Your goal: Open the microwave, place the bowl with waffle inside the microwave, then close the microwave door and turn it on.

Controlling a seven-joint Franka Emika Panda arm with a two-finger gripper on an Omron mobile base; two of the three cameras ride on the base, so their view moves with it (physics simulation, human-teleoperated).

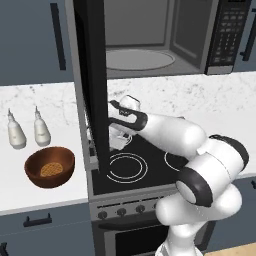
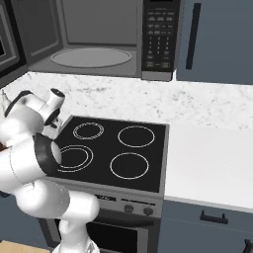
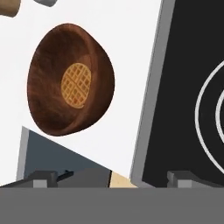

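Note:
The microwave (image 1: 150, 50) stands open above the stove, showing its grey inside and round turntable (image 1: 137, 59). The microwave door (image 1: 92, 85) is swung out towards me and seen edge-on. The dark wooden bowl (image 1: 50, 167) sits on the white counter left of the stove, with the waffle (image 1: 51, 169) lying in it. In the hand view the bowl (image 3: 70, 78) and waffle (image 3: 76, 85) are up and to the left. My gripper (image 1: 116, 136) hangs over the stove's left edge, partly behind the door and right of the bowl. In the hand view the gripper (image 3: 113, 179) is open with nothing between its fingertips (image 3: 43, 177).
Two small white bottles (image 1: 16, 132) (image 1: 42, 129) stand behind the bowl. The black stovetop (image 2: 113, 148) has several burner rings. The keypad panel (image 2: 158, 34) is at the microwave's right. White counter (image 2: 212, 163) runs to the right of the stove.

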